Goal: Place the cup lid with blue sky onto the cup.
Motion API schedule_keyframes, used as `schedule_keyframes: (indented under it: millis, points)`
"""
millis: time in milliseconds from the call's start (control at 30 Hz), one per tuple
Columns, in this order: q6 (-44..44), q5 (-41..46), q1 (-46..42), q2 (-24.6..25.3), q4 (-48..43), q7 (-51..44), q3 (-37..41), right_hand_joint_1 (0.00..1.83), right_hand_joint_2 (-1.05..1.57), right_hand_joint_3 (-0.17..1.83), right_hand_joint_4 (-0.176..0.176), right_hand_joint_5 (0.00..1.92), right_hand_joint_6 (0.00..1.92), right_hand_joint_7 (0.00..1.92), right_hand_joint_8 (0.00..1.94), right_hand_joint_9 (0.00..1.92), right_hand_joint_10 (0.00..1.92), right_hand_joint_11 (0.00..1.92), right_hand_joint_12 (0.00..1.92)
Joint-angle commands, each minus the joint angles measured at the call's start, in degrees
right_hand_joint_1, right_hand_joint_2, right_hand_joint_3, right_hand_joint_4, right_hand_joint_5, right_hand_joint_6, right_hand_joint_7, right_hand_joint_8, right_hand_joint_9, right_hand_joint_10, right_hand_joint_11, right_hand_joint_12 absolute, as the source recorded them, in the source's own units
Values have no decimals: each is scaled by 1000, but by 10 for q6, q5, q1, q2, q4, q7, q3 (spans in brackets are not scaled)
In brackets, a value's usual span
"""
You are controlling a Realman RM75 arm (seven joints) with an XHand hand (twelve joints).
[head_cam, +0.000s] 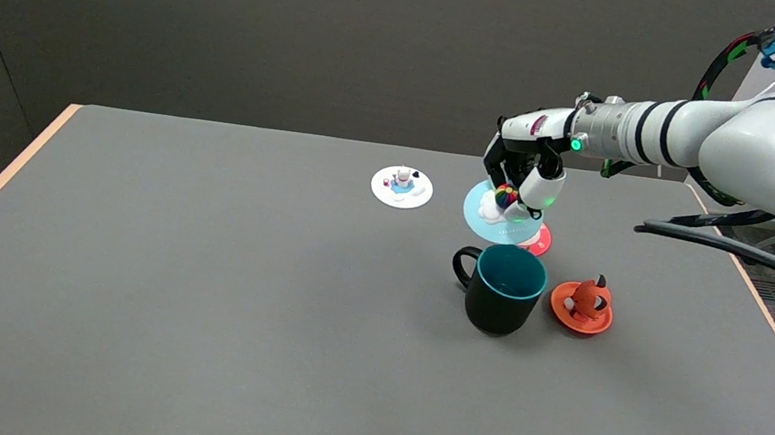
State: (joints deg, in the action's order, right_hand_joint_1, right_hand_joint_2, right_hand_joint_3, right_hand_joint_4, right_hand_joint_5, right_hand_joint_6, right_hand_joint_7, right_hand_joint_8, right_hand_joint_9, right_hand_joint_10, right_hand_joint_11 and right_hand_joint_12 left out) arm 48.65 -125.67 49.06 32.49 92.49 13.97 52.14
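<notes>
Lid, blue-sky pattern (500,217) — judged light, thin, soft and flexible — was held tilted above the cup (501,289) by the right hand (523,179), pinched at its knob — the best-judged hold.

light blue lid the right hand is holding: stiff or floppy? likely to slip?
The round light blue lid probably is fairly stiff: it hangs tilted from the right hand without visibly drooping. It looks thin and light for its width. The hand seems to hold it by the small raised rainbow-and-cloud figure, so it may swing or slip if jolted.
</notes>
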Motion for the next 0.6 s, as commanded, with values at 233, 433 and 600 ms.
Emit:
schedule_keyframes:
  millis: [233,433,600]
  points:
    - [101,-68,-127,53,57,-9,211,1225,800,665,25,906,1269,1045,1101,865,1132,697,440]
    - [111,-91,-200,59,99,-4,285,1225,809,647,25,908,1250,1042,1107,859,1152,687,452]
    - [125,-106,-227,94,126,-10,329,1224,815,635,29,912,1239,1037,1108,854,1179,688,495]
